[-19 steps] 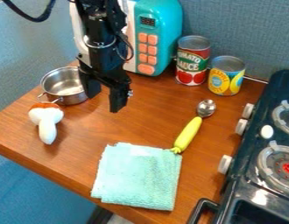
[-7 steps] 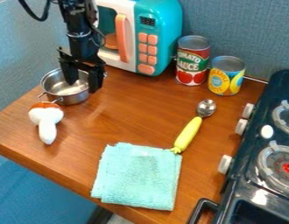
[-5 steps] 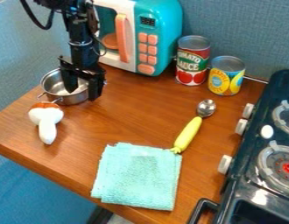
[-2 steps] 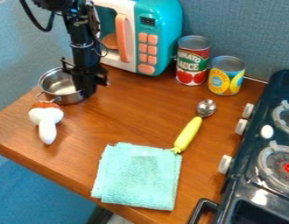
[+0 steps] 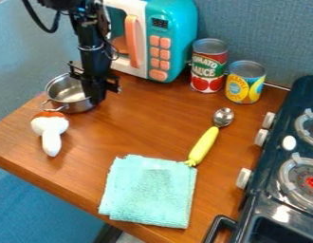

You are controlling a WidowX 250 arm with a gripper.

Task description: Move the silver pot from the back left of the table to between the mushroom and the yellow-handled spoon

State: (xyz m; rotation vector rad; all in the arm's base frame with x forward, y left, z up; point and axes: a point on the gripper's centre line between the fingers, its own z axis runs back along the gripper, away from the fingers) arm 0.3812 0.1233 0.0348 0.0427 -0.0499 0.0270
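Gripper (image 5: 94,98) is at the small metal pot (image 5: 71,107), upper left of the wooden tabletop (image 5: 143,126). Fingers closed together on the pot's right side, rim/wall pinched between them. Arm comes down from the top edge, roughly vertical. Pot is upright on the tabletop, looped wire handle (image 5: 54,108) on its near left side. Interior partly visible left of the fingers.

White toy mushroom (image 5: 50,127) with a reddish-brown patch lies just in front of the pot, stem toward the camera. Can't tell if it touches the pot handle.

Behind and right of the gripper: teal-and-white toy microwave (image 5: 177,28), orange door handle and buttons. Right of that, two upright cans near the back: red-labelled one (image 5: 208,69), then a shorter yellow-and-blue-labelled one (image 5: 244,85), slightly nearer the camera.

Spoon (image 5: 204,144), yellow handle, metal bowl pointing to the back, lies diagonally right of centre. Handle end is at the top right corner of the folded mint-green cloth (image 5: 148,194). Dark toy stove (image 5: 261,193) with white knobs along the right edge.
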